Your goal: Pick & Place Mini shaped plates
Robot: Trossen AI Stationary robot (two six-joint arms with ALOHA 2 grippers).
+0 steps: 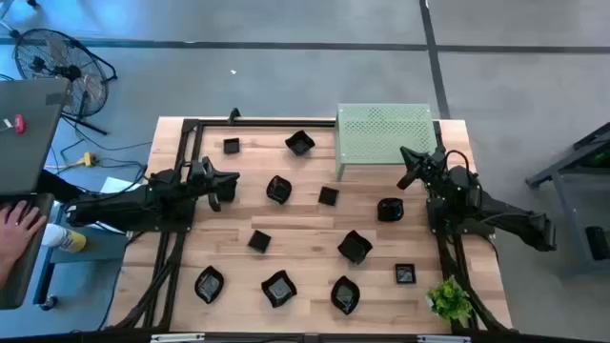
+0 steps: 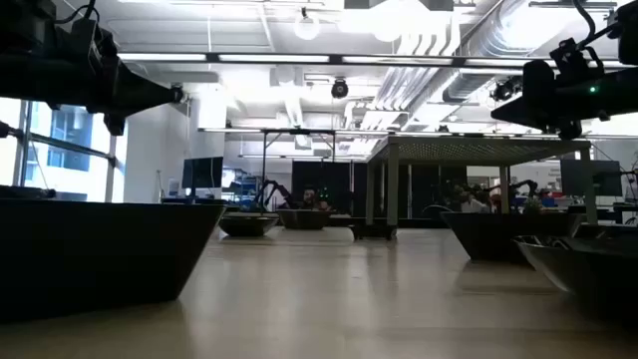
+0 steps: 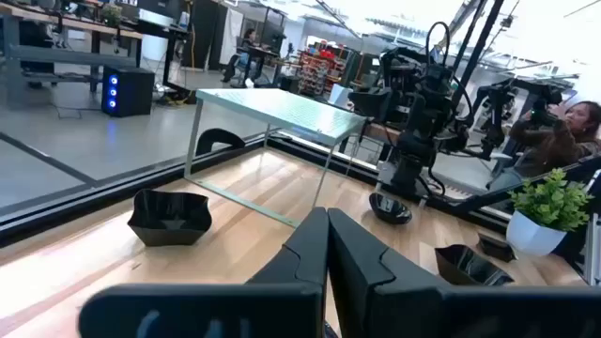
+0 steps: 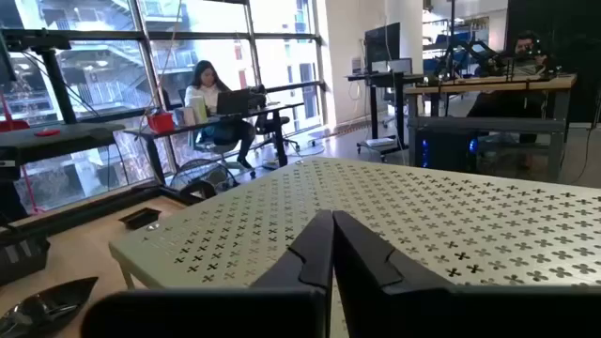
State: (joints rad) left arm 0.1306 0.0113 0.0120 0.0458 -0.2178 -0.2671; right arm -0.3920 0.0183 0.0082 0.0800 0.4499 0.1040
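Several tiny glossy black dishes lie scattered on the wooden table, among them a ruffled one, a round one and a leaf-like one. The ruffled dish shows in the left wrist view too. My left gripper hovers over the table's left part, shut and empty; its fingers meet. My right gripper hangs shut and empty beside the pale green perforated stand, level with its top.
The green stand fills the table's far right. A small potted plant stands at the near right corner. A person's hand rests at a laptop to the left of the table. People sit at desks in the room beyond.
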